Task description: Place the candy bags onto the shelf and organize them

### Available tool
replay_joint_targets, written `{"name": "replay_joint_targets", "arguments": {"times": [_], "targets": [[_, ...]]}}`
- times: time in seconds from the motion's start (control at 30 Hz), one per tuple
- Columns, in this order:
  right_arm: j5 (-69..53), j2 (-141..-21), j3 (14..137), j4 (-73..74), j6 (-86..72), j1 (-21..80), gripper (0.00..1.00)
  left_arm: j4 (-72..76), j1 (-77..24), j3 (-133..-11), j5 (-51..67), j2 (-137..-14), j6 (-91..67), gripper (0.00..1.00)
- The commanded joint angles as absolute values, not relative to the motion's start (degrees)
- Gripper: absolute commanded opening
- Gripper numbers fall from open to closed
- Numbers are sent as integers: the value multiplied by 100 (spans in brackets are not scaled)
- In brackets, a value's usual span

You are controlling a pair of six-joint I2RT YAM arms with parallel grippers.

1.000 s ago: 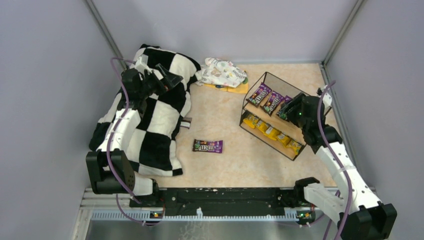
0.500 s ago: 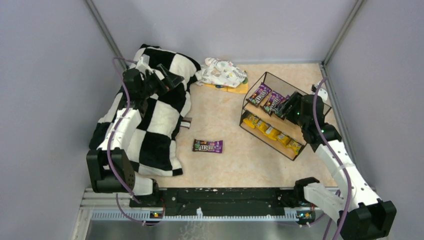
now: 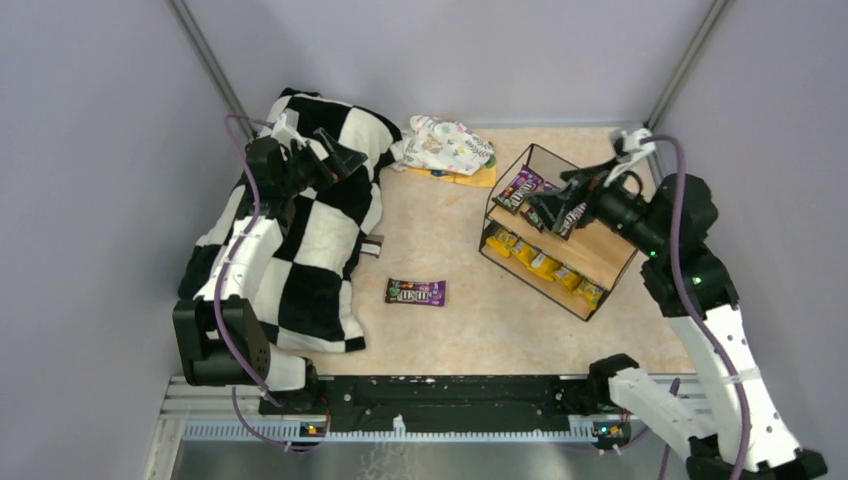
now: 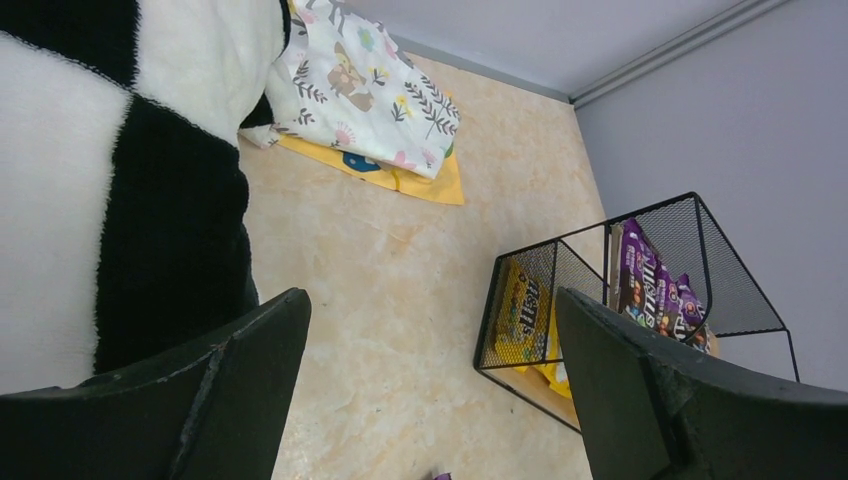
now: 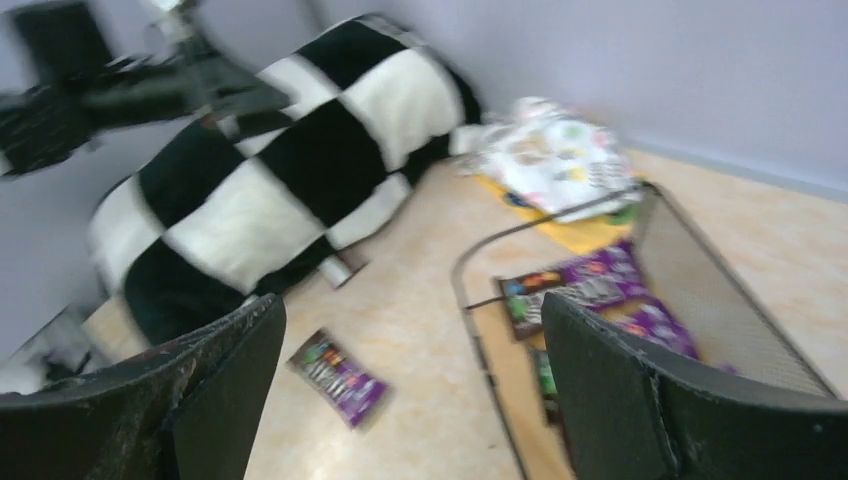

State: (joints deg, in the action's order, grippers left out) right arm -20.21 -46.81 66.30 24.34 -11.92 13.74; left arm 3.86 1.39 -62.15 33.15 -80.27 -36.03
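- Right tool [image 3: 566,198] hangs over the top board of the shelf [image 3: 603,252], fingers spread wide and empty; the purple candy bags [image 3: 520,188] lie just beneath it.
- Yellow bags [image 3: 545,263] line the lower board.
- One loose purple bag [image 3: 415,292] lies on the desk [image 3: 470,330], well left of the shelf.
- Left tool [image 3: 340,158], released, is over the checkered blanket [image 3: 300,250].

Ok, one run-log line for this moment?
right gripper: open, at shelf top | left gripper: open, by blanket | purple bag: loose on table

My feed: beige bench [image 3: 470,320] carries the shelf [image 3: 600,255] right below my right end effector [image 3: 562,200], one purple candy bag [image 3: 415,292] well off to its left, checkered blanket [image 3: 300,240] under the left end effector [image 3: 342,160].
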Motion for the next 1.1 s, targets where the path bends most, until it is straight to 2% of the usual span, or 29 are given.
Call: {"name": "replay_joint_targets", "arguments": {"times": [0.0, 0.13, 0.3, 0.7, 0.9, 1.0, 1.07], "targets": [[-2554, -5239, 6727, 1986, -657, 3080, 99, 498, 132, -6457, 3174, -7954, -3436, 98], [-1135, -6275, 6760, 2156, -97, 5007, 99, 384, 138, -6485, 2957, -7971, -3273, 98], [164, -7793, 6687, 2245, 268, 6087, 99, 194, 151, -6571, 2739, -7991, -3107, 98], [-147, -10144, 7243, 1965, 1096, 6335, 97, 255, 233, -6569, 2908, -8035, -3180, 98], [-26, -10681, 7489, 1887, 1246, 6303, 94, 332, 244, -6545, 3059, -8044, -3290, 98], [-26, -10846, 7558, 1911, 1324, 6245, 91, 359, 259, -6543, 3108, -8046, -3341, 98], [-26, -10982, 7668, 2061, 1335, 6183, 83, 390, 283, -6530, 3147, -8042, -3377, 98]]}}
